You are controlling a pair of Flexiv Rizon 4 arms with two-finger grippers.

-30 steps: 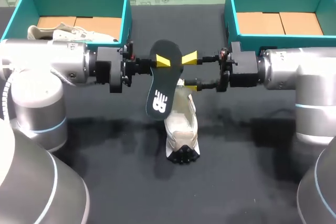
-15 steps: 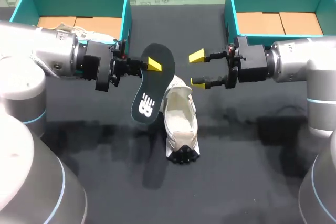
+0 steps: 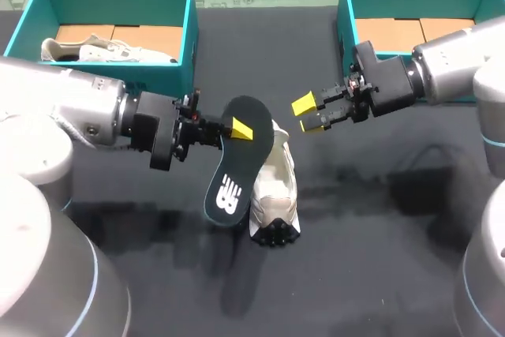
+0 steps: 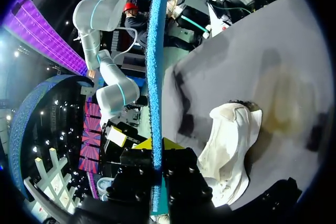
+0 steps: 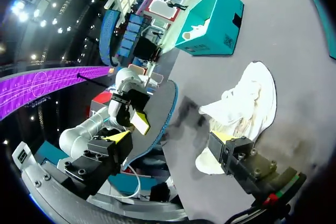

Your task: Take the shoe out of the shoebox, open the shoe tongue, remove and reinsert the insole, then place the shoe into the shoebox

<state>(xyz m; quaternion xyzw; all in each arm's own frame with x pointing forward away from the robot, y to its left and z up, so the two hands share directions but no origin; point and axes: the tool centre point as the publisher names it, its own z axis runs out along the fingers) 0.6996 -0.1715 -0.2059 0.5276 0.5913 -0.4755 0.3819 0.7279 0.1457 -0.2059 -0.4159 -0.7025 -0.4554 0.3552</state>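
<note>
Now the left tool (image 3: 239, 129) pinches the dark insole (image 3: 235, 171) by one end, close by the white shoe (image 3: 278, 187) on the tabletop (image 3: 379, 258). The right tool (image 3: 309, 114) hangs open and empty. The insole could slip or twist, since only its end is held.

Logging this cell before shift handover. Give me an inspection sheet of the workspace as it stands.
Surface: black table.
Job's things: white shoe lies on the table; insole held tilted beside it; left shoebox holds another shoe; right shoebox shows cardboard floor.
Clutter: nothing seen.
Tools: left tool shut on insole; right tool open, holding nothing.
Cables: thin pale cable on the left arm.
Surroundings: hall with a person in a red hard hat and purple lit display walls.
</note>
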